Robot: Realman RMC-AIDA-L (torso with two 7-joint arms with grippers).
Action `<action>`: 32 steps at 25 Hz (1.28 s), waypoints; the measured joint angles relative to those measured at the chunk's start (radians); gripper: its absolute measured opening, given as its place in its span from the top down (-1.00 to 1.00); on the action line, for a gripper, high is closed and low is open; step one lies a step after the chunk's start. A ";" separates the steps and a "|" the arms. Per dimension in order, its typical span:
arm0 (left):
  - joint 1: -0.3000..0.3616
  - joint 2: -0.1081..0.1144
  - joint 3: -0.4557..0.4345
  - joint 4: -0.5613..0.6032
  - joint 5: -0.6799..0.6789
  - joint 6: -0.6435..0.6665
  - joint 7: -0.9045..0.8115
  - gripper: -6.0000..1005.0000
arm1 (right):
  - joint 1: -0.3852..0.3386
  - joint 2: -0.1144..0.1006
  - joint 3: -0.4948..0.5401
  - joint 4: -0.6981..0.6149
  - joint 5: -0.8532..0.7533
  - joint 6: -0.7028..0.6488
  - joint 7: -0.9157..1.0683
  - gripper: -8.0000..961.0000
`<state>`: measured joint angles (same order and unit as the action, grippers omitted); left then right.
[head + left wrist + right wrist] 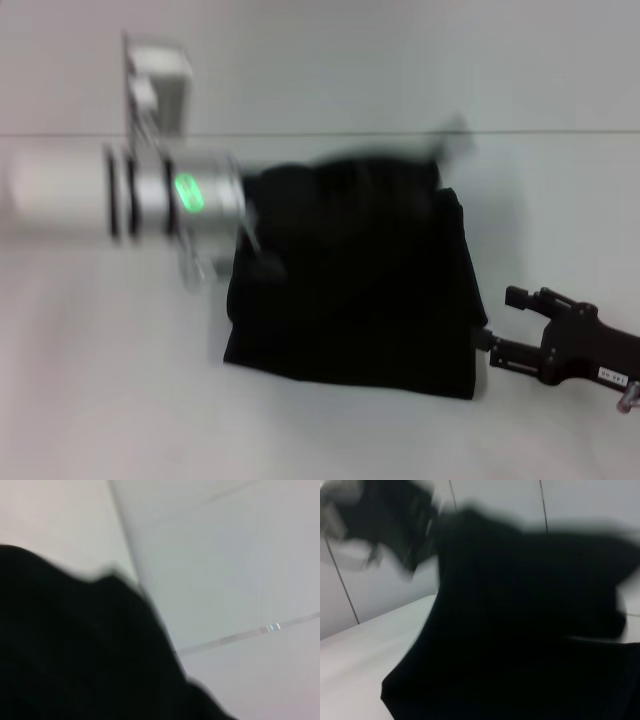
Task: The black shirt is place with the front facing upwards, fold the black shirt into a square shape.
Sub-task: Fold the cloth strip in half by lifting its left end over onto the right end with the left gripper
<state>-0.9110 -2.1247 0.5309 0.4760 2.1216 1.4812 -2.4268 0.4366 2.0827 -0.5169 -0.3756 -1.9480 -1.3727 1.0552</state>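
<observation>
The black shirt (360,290) lies bunched and partly folded in the middle of the white table (100,400); no lettering or label shows. My left gripper (255,235) is at the shirt's upper right edge, dark against the cloth, and holds a raised fold of it. In the right wrist view the shirt (520,630) hangs up from the table below the left gripper (395,530). The shirt fills the lower part of the left wrist view (75,655). My right gripper (500,320) is open and empty just right of the shirt's lower right corner.
The left arm's silver wrist with a green light (185,192) reaches in from the left. A tiled wall (400,60) rises behind the table's back edge. Bare table surface lies in front and to the left of the shirt.
</observation>
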 joint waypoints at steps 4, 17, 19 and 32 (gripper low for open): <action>0.040 -0.044 0.004 -0.174 -0.021 -0.035 0.131 0.85 | 0.013 0.006 0.008 0.025 0.003 0.051 0.001 -0.90; 0.066 -0.039 0.006 -0.250 -0.047 -0.045 0.204 0.84 | 0.142 0.014 0.016 0.171 0.052 0.277 0.001 -0.90; 0.064 -0.040 0.008 -0.251 -0.043 -0.044 0.210 0.84 | 0.160 0.014 0.016 0.181 0.093 0.299 -0.004 -0.90; 0.073 -0.046 0.098 -0.286 -0.037 -0.106 0.269 0.85 | 0.250 0.013 0.023 0.158 0.195 0.405 -0.006 -0.91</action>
<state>-0.8381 -2.1710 0.6290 0.1902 2.0847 1.3747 -2.1577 0.6861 2.0957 -0.4939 -0.2173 -1.7535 -0.9678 1.0487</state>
